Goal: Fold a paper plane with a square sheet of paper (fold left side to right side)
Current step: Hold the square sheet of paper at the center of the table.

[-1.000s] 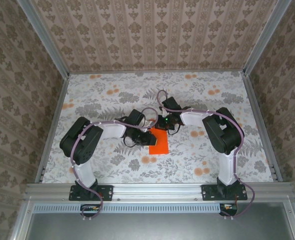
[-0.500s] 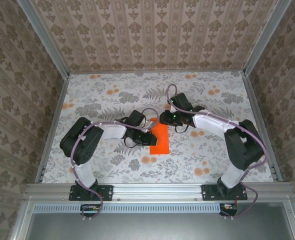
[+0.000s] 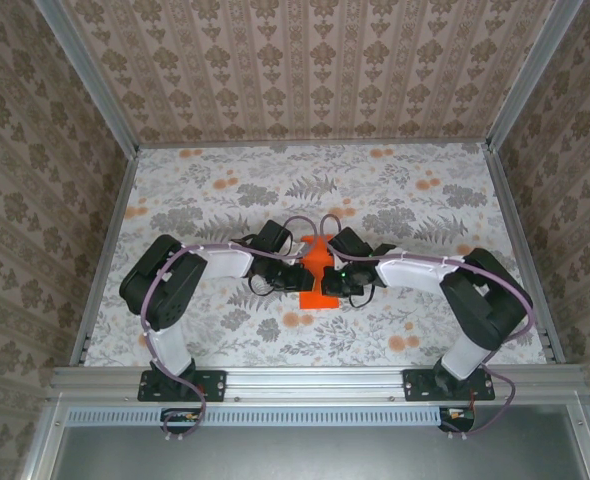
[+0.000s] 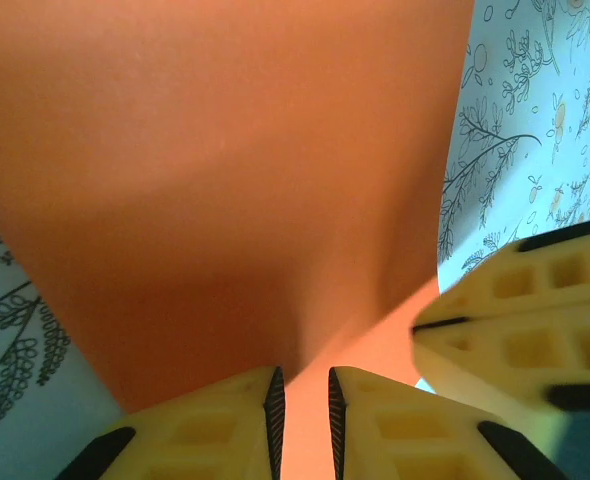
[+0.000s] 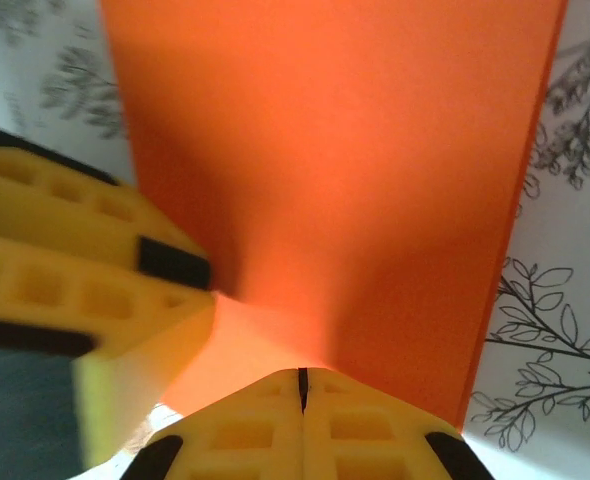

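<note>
At mid-table [image 3: 425, 200] the sheet [image 3: 316, 296] lies flat beneath both grippers. The right gripper [image 5: 302, 385] is shut on nothing. The left gripper [image 4: 302, 405] shows a slit with paper in it, and I cannot tell if it bites. The sheet looks light, limp and easily creased, so it is best held at the edges.

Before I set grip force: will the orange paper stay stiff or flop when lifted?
Probably floppy, though the paper lies flat in the left wrist view. Likely light, since its edge looks hairline-thin in the right wrist view.
</note>
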Available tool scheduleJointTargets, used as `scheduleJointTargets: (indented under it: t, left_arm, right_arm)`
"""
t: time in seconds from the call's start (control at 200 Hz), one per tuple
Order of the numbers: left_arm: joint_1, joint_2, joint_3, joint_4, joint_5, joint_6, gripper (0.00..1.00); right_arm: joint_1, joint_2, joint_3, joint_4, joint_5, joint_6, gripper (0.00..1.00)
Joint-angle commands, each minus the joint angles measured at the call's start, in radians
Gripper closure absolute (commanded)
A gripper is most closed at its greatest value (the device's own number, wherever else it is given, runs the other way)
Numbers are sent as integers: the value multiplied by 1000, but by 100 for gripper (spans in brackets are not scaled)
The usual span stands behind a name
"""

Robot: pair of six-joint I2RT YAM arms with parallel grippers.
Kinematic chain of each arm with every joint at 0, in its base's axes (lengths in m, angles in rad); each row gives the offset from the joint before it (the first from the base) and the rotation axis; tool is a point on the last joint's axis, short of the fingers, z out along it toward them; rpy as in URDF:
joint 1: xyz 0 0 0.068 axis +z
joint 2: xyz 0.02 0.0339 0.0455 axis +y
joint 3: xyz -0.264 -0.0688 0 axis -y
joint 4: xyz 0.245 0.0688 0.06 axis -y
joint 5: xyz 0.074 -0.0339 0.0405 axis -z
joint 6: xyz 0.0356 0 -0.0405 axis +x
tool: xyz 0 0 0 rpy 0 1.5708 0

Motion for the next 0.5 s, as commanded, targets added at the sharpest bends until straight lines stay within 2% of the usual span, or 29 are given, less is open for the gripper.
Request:
scheduleJointTargets:
  t: [0.0,0.295,0.495]
  left_arm:
    - [-16,-10,-21,-27,-36,-18,77]
    - [-11,-44,25,-17,-31,-33,75]
    - [12,-1,60,0,-25,-28,76]
  right_arm:
    - [1,34,-9,-21,16,24,98]
    - [2,83,-8,-104,63,-19,100]
    - [2,108,-9,-107,74,-30,100]
